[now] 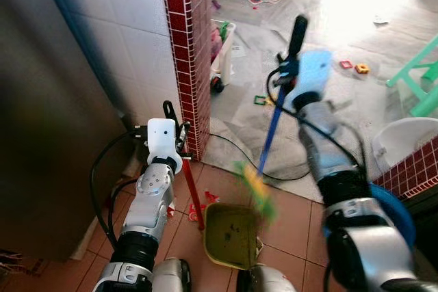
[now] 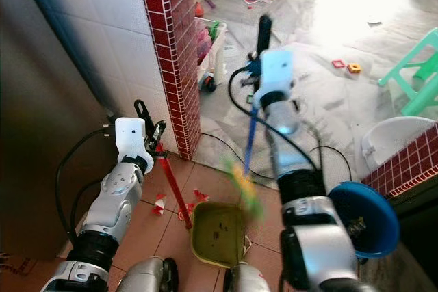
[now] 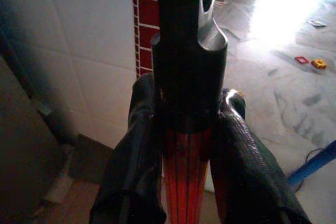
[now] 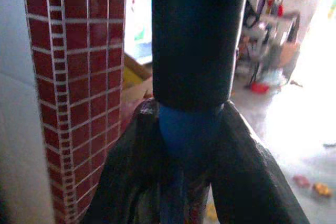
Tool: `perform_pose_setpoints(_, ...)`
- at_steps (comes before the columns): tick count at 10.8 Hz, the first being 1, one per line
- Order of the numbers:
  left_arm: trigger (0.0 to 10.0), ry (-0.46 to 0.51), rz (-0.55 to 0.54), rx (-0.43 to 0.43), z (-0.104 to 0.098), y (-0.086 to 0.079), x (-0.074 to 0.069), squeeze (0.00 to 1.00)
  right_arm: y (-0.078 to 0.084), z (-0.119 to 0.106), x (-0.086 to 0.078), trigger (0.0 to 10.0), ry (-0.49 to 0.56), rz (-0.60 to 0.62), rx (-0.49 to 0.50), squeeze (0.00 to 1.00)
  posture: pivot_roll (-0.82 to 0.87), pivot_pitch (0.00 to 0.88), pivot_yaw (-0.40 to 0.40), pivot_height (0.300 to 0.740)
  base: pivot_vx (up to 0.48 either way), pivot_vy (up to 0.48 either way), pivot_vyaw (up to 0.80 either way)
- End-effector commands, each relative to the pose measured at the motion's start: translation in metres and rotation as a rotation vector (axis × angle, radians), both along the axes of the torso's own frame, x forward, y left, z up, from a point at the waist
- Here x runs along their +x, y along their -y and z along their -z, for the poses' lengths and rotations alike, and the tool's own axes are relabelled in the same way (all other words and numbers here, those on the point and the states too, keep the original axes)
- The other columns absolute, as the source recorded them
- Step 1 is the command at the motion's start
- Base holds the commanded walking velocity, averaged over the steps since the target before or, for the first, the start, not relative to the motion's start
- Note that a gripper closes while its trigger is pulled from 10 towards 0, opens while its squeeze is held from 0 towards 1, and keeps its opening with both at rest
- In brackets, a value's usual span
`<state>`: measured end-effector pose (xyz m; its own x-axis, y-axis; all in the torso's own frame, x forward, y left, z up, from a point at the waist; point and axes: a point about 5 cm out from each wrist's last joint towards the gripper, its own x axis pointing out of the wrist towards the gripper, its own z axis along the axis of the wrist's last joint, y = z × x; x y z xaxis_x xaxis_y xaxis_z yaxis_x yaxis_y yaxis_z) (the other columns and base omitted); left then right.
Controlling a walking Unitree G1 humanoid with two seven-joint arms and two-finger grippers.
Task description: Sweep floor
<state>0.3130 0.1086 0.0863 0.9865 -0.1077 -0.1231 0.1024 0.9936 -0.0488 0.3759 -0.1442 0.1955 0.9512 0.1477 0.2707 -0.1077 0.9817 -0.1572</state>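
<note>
My left gripper [image 1: 175, 120] is shut on the red handle [image 1: 191, 189] of a yellow-green dustpan [image 1: 230, 236] that rests on the terracotta floor tiles in front of me. My right gripper [image 1: 286, 73] is shut on the blue broom handle [image 1: 274, 124], just below its black top grip [image 1: 298, 35]. The broom's green and yellow bristles [image 1: 256, 189] are blurred above the dustpan's right rim. Small red scraps [image 1: 205, 200] lie on the tiles beside the pan. In the wrist views, black fingers [image 3: 131, 161] clamp the red handle and fingers [image 4: 131, 166] clamp the blue one.
A red-tiled pillar [image 1: 188, 46] and white wall stand ahead on the left. A black cable [image 1: 239, 152] crosses the floor. Toys [image 1: 356, 66] litter the grey floor beyond. A green stool [image 1: 417, 76], white basin [image 1: 404, 138] and blue bowl [image 2: 366, 220] sit on the right.
</note>
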Motion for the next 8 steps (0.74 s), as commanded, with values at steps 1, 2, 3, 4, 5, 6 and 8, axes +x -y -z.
perform_pose_setpoints(1, 10.0, 0.070, -0.003, 0.030, -0.019, -0.001, 0.005, 0.00, 0.001, -0.016, 0.002, 10.0, 0.074, -0.004, -0.049, 0.00, -0.06, 0.056, 0.006, 0.740, 0.000, 0.000, 0.00)
perform_pose_setpoints(2, 10.0, 0.123, -0.002, 0.023, -0.036, -0.001, 0.008, 0.00, 0.008, -0.010, 0.001, 10.0, 0.067, 0.021, -0.086, 0.00, -0.05, 0.058, 0.006, 0.740, 0.000, 0.000, 0.00)
perform_pose_setpoints(3, 10.0, 0.170, -0.002, 0.024, -0.052, -0.003, 0.009, 0.00, 0.012, -0.003, -0.002, 10.0, 0.069, 0.048, -0.146, 0.00, -0.05, 0.063, 0.009, 0.740, 0.000, 0.000, 0.00)
perform_pose_setpoints(4, 10.0, 0.190, -0.006, 0.010, -0.060, -0.005, 0.009, 0.00, 0.013, 0.001, -0.004, 10.0, 0.065, 0.054, -0.162, 0.00, -0.05, 0.064, 0.009, 0.740, 0.000, 0.000, 0.00)
perform_pose_setpoints(5, 10.0, 0.204, 0.010, 0.024, -0.067, -0.006, 0.008, 0.00, 0.018, 0.012, -0.007, 10.0, 0.046, 0.086, -0.199, 0.00, -0.04, 0.069, 0.009, 0.740, 0.000, 0.000, 0.00)
perform_pose_setpoints(6, 10.0, 0.188, 0.020, 0.033, -0.065, -0.005, 0.007, 0.00, 0.020, 0.018, -0.009, 10.0, 0.026, 0.099, -0.212, 0.00, -0.04, 0.069, 0.009, 0.740, 0.000, 0.000, 0.00)
perform_pose_setpoints(8, 10.0, 0.026, 0.053, 0.038, -0.026, 0.000, -0.006, 0.00, 0.025, 0.043, -0.013, 10.0, -0.089, 0.140, -0.164, 0.00, -0.04, 0.079, 0.009, 0.740, 0.000, 0.000, 0.00)
